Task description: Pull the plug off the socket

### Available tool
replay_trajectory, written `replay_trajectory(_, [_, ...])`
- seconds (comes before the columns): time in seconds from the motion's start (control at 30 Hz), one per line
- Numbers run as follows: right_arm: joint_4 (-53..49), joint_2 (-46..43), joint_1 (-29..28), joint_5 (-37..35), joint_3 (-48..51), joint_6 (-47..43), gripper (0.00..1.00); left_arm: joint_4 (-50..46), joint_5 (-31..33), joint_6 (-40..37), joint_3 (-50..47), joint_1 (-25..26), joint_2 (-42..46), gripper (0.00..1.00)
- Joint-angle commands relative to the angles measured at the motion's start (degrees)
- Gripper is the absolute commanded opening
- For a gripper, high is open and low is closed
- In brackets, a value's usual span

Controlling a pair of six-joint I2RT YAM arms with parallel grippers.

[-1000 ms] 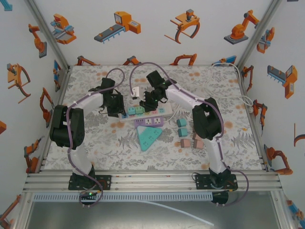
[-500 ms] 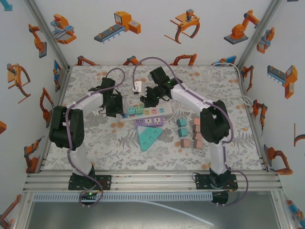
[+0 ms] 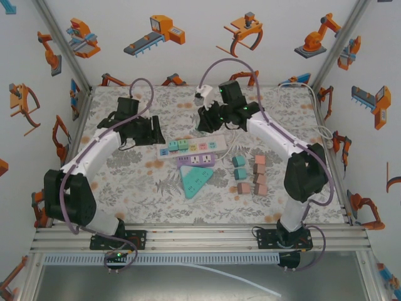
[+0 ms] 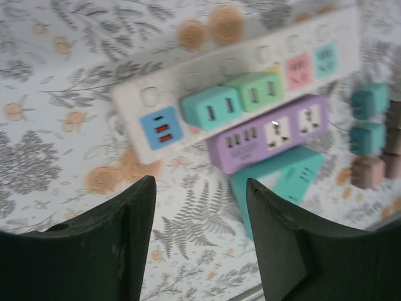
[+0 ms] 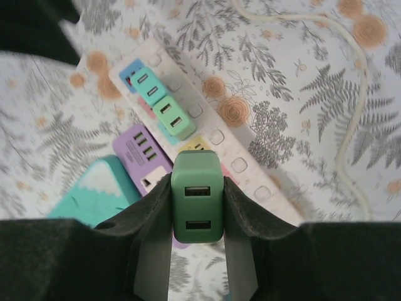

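Low and central in the right wrist view, the right gripper clamps the dark green plug by its sides, clear of the socket strip beyond. The left gripper hovers empty, jaws apart, lifting away from the strip's end.

Purple multi-socket block flat on floral table cover. Teal triangular block touching its near edge. To right: two teal cubes, cluster of pink cubes, possibly small adapters.
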State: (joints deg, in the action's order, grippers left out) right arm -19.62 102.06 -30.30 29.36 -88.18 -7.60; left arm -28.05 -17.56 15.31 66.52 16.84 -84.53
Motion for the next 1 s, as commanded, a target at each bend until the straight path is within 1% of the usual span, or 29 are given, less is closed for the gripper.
replay_trajectory(0.0, [7.56, -3.95, 2.98, -0.55, 4.86, 20.43, 0.13, 2.52, -12.19, -2.23, -2.75, 0.68, 3.64, 0.59])
replay_trajectory(0.13, [14.57, -8.05, 7.55, -0.48, 12.76, 31.15, 0.12, 6.38, -18.99, -2.48, -6.54, 2.23, 10.06, 0.61])
replay_trajectory(0.2, [17.17, -9.68, 10.05, -0.71, 16.58, 34.43, 0.13, 9.16, -22.04, -2.46, -8.69, 3.11, 13.57, 0.65])
replay_trajectory(0.27, [19.56, -10.91, 12.93, -0.27, 20.4, 37.73, 0.13, 11.82, -24.54, -2.61, -10.89, 4.13, 17.01, 0.74])
replay_trajectory(0.33, [21.81, -11.43, 15.47, 1.13, 23.71, 39.94, 0.13, 12.5, -25.24, -3.51, -11.85, 5.44, 19.01, 0.85])
replay_trajectory(0.4, [21.76, -11.45, 17.59, 1.75, 25.93, 40.31, 0.13, 12.5, -25.35, -4.93, -12.18, 6.56, 20.53, 0.94])
replay_trajectory(0.47, [20.5, -11.12, 19.79, 1.9, 27.56, 40.13, 0.13, 12.46, -25.2, -6.14, -12.61, 7.41, 21.59, 1.0])
replay_trajectory(0.5, [20.01, -10.87, 20.54, 2.07, 28.06, 39.99, 0.13, 12.46, -25.04, -6.5, -12.81, 7.7, 21.91, 0.97])
replay_trajectory(0.57, [19.17, -9.95, 21.96, 3.07, 29.15, 38.82, 0.13, 12.5, -24.85, -7.2, -13.01, 7.96, 22.35, 0.97])
replay_trajectory(0.73, [14.38, -5.62, 22.31, 3.97, 27.96, 32.92, 0.13, 12.42, -24.54, -7.84, -12.93, 8.3, 22.1, 0.97])
replay_trajectory(0.97, [13.9, 1.19, 22.31, 5.49, 26.13, 31.85, 0.13, 10.83, -22.88, -8.97, -12.58, 8.93, 22.28, 0.97])
